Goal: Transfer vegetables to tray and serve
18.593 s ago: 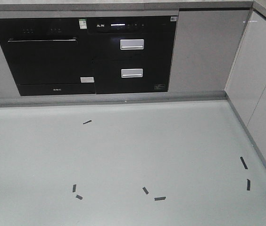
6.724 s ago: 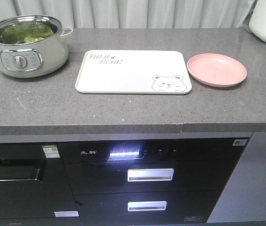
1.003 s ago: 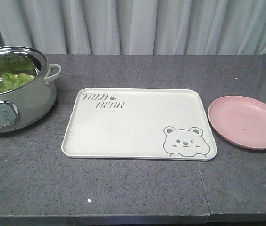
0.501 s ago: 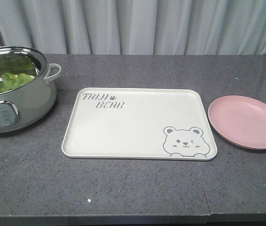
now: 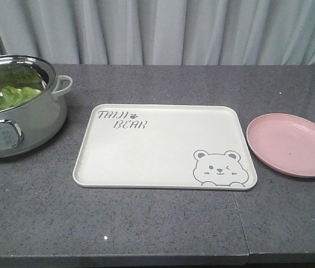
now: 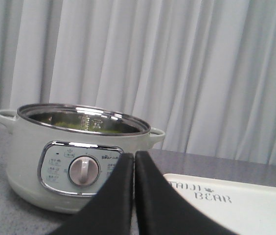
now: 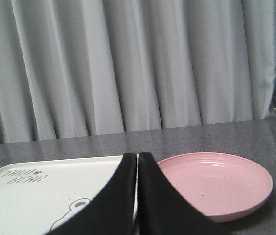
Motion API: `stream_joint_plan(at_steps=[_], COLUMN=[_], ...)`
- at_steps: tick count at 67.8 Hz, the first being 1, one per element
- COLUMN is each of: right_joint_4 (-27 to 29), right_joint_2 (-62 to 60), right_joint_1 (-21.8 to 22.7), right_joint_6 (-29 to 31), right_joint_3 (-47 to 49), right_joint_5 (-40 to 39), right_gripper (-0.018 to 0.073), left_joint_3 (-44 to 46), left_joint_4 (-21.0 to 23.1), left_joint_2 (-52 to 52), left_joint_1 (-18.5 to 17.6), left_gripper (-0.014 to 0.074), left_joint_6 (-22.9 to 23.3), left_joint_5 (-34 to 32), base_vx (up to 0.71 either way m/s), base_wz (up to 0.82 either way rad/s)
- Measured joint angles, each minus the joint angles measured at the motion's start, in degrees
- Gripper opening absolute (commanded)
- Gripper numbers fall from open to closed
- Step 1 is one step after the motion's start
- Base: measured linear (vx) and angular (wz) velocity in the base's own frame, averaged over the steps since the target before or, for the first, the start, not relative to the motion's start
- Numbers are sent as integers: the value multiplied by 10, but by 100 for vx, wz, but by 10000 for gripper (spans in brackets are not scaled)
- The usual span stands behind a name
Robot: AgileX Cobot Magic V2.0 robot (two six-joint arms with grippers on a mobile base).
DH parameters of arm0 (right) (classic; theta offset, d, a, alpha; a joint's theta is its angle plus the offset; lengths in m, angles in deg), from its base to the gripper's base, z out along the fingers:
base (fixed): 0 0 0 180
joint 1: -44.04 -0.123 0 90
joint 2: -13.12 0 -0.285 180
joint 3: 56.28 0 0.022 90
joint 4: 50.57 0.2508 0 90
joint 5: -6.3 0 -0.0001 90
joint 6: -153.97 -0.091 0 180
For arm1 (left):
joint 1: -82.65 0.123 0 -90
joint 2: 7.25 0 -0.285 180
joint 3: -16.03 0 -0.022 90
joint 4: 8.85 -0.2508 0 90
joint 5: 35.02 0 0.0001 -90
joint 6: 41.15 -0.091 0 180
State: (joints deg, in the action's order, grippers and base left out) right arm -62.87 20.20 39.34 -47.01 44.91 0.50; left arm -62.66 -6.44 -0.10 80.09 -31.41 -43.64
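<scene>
Where the pale curtain (image 5: pixel 174 28) hangs behind it, the grey stone counter (image 5: pixel 157 223) carries everything. Cream tray (image 5: pixel 146 151) with bear drawing lies flat mid-counter. Electric pot (image 5: pixel 34 123) stands at the counter's left edge, near the tray, not touching it. Pink plate (image 5: pixel 291 142) sits toward the right edge, small gap from the tray. Vegetables (image 5: pixel 15 96), green lettuce, lie inside the pot. Left gripper (image 6: pixel 133 156) hangs low over the counter, fingers pressed together on nothing, facing the pot's dial (image 6: pixel 83 171). Right gripper (image 7: pixel 137 157) is likewise closed on nothing, pointing where tray and plate meet.
</scene>
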Motion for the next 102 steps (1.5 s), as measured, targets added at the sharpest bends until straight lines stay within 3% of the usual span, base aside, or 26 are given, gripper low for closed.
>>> stream_joint_plan(at_steps=[15,26,40,47,54,61,67,75,88,95,102], right_joint_4=[1,7,9,9,11,33,42,43,40,19,-22], right_joint_2=[0,0,48,101,144,172,182,182,209,242,286], right_joint_1=[0,0,0,0,0,0,0,0,0,0,0], right_joint_6=[-13,-56,-59,-59,-64,-94,-105,-107,-106,-102,-99], right_joint_3=[0,5,109,160,184,186,186,186,188,210,255], right_joint_5=[-10,-35,3,13,7,-12,-26,-30,-3,33,70], right_gripper=[-3,-3,54,188,423,638,720,715,677,664,656], left_joint_3=[0,1,92,147,181,191,191,191,245,318,406], left_joint_4=[0,0,0,0,0,0,0,0,-2,-24,-36], left_joint_2=[0,0,0,0,0,-1,-1,-1,31,114,220], left_joint_1=[0,0,0,0,0,0,0,0,0,0,0], left_gripper=[-6,-6,21,78,196,340,428,458,449,449,449], left_joint_6=[1,42,49,49,56,106,166,224,235,212,152], left_joint_5=[-56,-120,-79,-1,62,102,125,124,132,189,247], base_vx=[0,0,0,0,0,0,0,0,0,0,0], base_wz=[0,0,0,0,0,0,0,0,0,0,0])
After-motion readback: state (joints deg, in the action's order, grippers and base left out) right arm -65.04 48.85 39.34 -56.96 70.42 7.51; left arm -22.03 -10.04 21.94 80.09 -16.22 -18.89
